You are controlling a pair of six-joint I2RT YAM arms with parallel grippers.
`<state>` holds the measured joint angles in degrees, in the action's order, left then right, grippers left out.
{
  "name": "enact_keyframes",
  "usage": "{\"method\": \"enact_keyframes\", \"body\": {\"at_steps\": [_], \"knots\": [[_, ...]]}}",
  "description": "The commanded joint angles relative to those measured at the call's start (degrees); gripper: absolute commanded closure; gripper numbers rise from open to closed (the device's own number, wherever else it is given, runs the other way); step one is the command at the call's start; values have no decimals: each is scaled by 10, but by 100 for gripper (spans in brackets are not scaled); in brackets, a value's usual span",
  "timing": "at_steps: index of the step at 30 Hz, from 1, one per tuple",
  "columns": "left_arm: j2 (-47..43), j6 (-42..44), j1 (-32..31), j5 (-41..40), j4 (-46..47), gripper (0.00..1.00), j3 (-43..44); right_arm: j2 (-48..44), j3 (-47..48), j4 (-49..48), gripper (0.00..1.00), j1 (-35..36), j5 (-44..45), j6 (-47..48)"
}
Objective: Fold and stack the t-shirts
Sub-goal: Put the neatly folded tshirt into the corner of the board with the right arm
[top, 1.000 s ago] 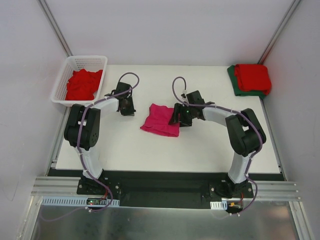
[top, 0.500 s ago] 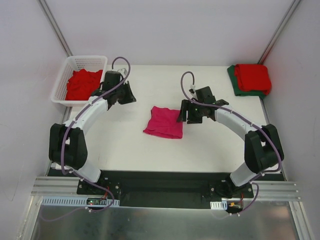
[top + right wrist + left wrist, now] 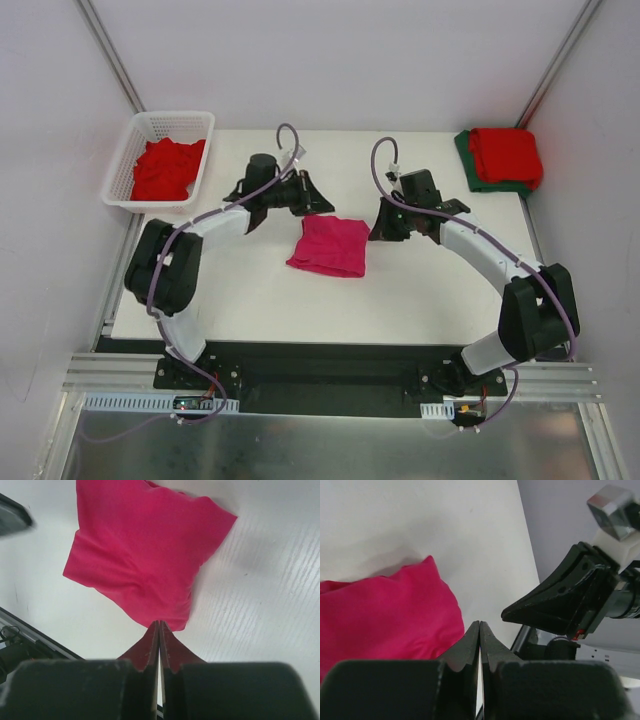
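A folded magenta-pink cloth t-shirt (image 3: 330,246) lies flat near the middle of the white surface (image 3: 250,290). The left claw (image 3: 312,203) hangs just beside the shirt's far left corner, its fingers (image 3: 470,642) pressed together on nothing. The right claw (image 3: 377,230) sits just beside the shirt's right edge, also pressed together and empty. At the far left corner a white plastic lattice basket (image 3: 175,117) holds a crumpled red t-shirt (image 3: 165,167). At the far right corner a folded red t-shirt (image 3: 505,155) rests on a folded dark green t-shirt (image 3: 465,160).
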<state>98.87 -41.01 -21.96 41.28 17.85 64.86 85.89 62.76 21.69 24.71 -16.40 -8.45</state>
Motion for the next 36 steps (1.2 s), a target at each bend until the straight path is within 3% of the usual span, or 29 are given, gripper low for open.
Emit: {"method": "enact_keyframes", "body": {"at_steps": [1, 3, 8, 11, 20, 36], "knots": [[64, -131, -38, 97, 220, 100, -22, 8, 1, -10, 98, -5, 3, 5], [95, -174, -52, 115, 283, 100, -31, 23, 6, -14, 99, -10, -6, 6], [112, -208, -57, 117, 332, 100, -72, 87, 27, -40, 99, -12, -57, -1], [108, -200, -56, 116, 328, 100, -94, 124, 33, -81, 99, -12, -106, -21], [93, -168, -40, 103, 293, 100, -134, 171, 80, -89, 98, -2, -145, -25], [120, -128, -20, 94, 250, 100, -148, 208, 87, -82, 99, 3, -156, -17]]}}
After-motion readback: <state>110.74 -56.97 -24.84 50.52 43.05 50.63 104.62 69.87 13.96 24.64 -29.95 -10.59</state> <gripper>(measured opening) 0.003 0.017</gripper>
